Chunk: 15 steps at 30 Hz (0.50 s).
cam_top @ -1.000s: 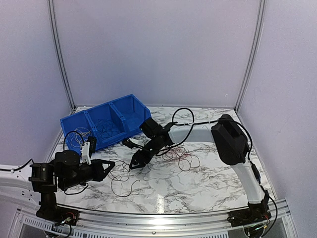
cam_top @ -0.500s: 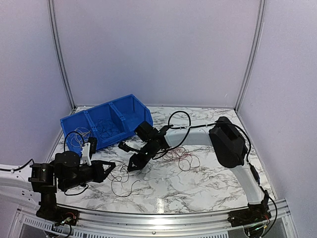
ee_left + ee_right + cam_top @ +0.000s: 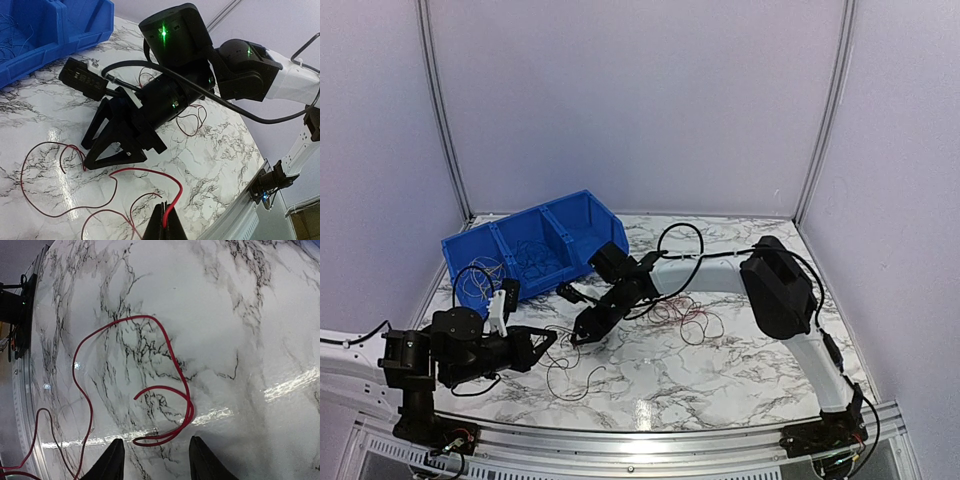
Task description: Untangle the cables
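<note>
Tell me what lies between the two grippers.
A red cable loops on the table between left gripper and right gripper, in the left wrist view.

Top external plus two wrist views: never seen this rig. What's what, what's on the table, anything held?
The left arm and right arm are robots bolted at the near edge of the marble table. The top view looks down from behind them. Each wrist view looks along that arm's own fingers. On the table are a blue bin and loose thin cables. The left gripper is shut, pinching a red wire. The right gripper is open over a red loop, holding nothing.
</note>
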Each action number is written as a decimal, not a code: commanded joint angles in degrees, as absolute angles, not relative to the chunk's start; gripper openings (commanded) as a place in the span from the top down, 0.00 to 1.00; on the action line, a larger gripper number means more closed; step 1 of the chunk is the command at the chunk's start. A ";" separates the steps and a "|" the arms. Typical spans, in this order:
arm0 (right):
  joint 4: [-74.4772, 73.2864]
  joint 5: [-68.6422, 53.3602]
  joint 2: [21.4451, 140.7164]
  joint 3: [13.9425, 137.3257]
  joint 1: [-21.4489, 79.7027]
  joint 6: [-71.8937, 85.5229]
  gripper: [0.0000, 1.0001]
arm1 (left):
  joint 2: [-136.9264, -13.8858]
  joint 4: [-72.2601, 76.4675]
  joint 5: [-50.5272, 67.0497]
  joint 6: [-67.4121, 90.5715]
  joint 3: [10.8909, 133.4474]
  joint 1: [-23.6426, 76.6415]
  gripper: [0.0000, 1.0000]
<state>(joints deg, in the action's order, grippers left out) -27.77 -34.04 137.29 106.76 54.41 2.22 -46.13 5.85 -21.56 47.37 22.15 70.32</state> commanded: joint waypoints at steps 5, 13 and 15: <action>-29.97 -30.81 143.03 110.96 56.60 3.68 0.61 | -49.83 8.53 -22.39 46.21 25.57 72.34 1.00; -30.34 -26.12 141.84 109.44 56.60 2.99 0.96 | -48.72 8.22 -24.56 46.76 24.59 73.21 1.00; -30.18 -25.48 140.85 108.53 56.24 2.42 1.00 | -47.93 7.71 -24.98 46.82 24.35 73.30 1.00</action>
<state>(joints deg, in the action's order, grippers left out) -26.79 -29.78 140.44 110.63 56.05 3.09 -49.67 7.07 -22.81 47.18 23.66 72.88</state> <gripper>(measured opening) 0.017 0.015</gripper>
